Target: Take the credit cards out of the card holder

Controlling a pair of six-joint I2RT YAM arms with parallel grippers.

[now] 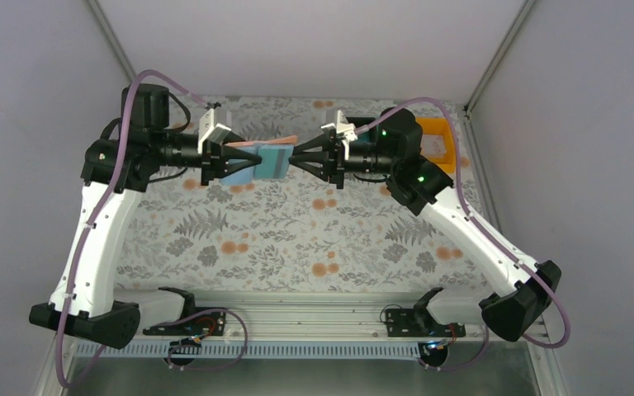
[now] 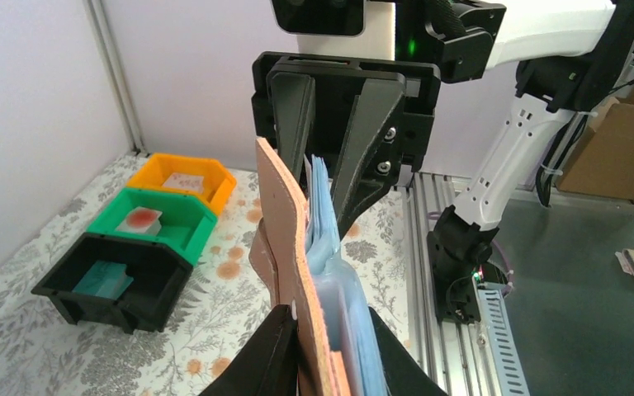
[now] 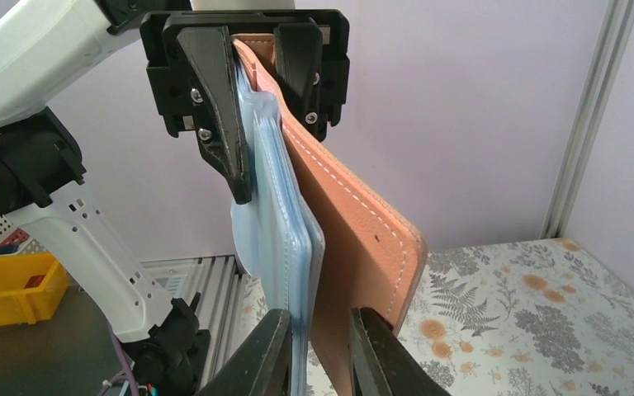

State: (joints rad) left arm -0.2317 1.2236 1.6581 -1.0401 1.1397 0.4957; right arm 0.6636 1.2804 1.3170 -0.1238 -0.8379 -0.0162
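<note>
- Pale walls (image 1: 297, 49) are seen around a table (image 1: 297, 239) that is covered with a flowery cloth
- The card holder (image 1: 274, 163) is squeezed tight at one end by the left claw (image 1: 252, 158)
- The other end is inside the partly open right claw (image 1: 294, 161), with one finger on each side
- The card holder is held up in the air between the two claws, standing on its edge, over the far part of the table
- Its tan outside and its light blue inside pages are both seen, and the tan flap is spread a little way from the blue
- Whether any card is tucked inside cannot be told
- Three bins are set side by side in a row at the far right of the table
- A teal card (image 2: 101, 279) is laid in the black bin (image 2: 91, 309), a white card with a red mark (image 2: 139, 219) is laid in the green bin (image 2: 194, 235), and a pale card (image 2: 183, 180) is laid in the orange bin (image 2: 177, 159)
</note>
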